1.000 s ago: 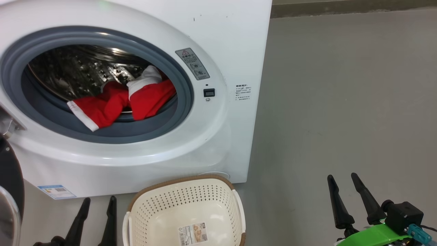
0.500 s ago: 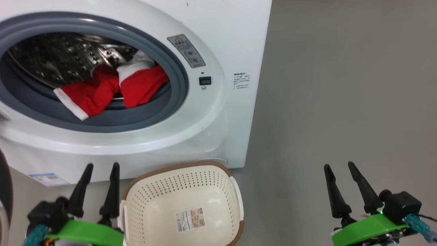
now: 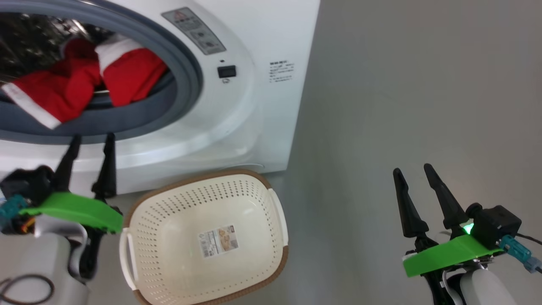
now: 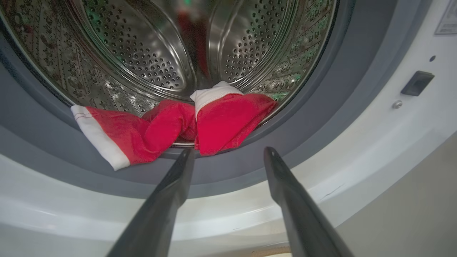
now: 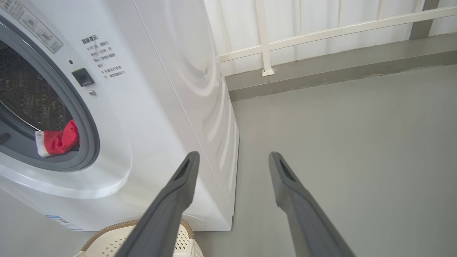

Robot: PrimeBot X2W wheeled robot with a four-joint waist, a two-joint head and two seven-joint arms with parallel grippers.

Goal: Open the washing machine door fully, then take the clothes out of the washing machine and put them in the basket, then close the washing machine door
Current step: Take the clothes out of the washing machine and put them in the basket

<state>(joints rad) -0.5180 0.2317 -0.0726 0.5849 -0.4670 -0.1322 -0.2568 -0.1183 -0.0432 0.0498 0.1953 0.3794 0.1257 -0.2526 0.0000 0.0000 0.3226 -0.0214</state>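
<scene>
The big white front-loading washing machine [image 3: 262, 106] is standing open, with bright red, white-cuffed clothes [image 4: 214, 121] draping over its grey rubber ring [image 4: 321, 117]. The cream perforated, brown-rimmed basket [image 3: 199, 176] is waiting empty below. I am holding my left gripper [image 4: 228, 149] spread and empty before that lip, while my right gripper [image 3: 411, 169], also spread, is idling over open grey floor [image 3: 423, 84]. Unloading and closing the door are both waiting.

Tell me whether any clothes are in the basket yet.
No: the basket holds just its label sticker, while the red clothes lie across the grey rubber ring of the washing machine.
</scene>
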